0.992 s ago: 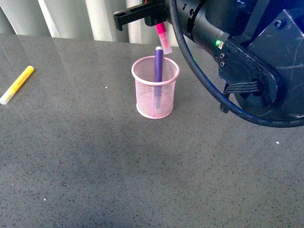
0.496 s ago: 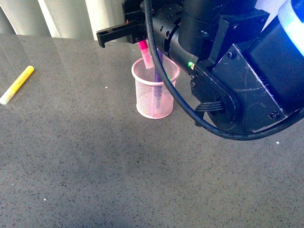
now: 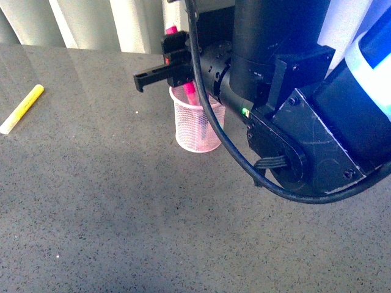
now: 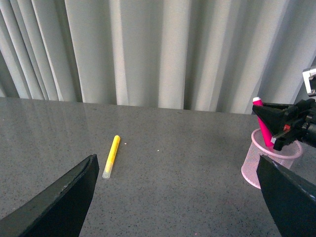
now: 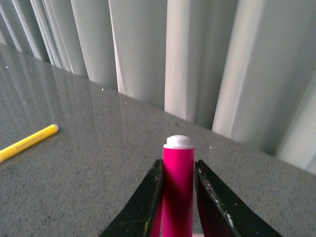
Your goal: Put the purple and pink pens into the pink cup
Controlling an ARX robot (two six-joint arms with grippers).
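- Grey speckled table (image 3: 122, 213), pale pleated curtains (image 4: 148, 49) behind it.
- Pink cup (image 3: 197, 125) stood upright on the table toward the far edge, in front of the curtains; seen in the left wrist view as well (image 4: 269, 165).
- Right gripper (image 5: 177, 192) hung right over the cup, its fingers (image 5: 148, 197) clamped on the pink pen.
- Pink pen (image 3: 190, 91) was upright, slightly tilted, lower part inside the cup, top end sticking above the gripper.
- Right wrist view showed the pen's (image 5: 177, 187) white end cap on top, black fingers pressed on both sides.
- Left wrist view: pink pen (image 4: 264, 126) rose out of the cup, with the right gripper's (image 4: 289, 126) black parts around it.
- Purple pen (image 3: 202, 125) faintly visible through the mesh, inside the cup; its upper part was hidden by the right arm (image 3: 287, 104).
- Left gripper (image 4: 177, 197) was spread wide, nothing between its fingers (image 4: 59, 202); it sat well apart from the cup, above bare table.
- Yellow marker (image 3: 21, 108) lay flat on the table, far left, well apart from the cup; also in the left wrist (image 4: 111, 156) and right wrist (image 5: 27, 142) views.
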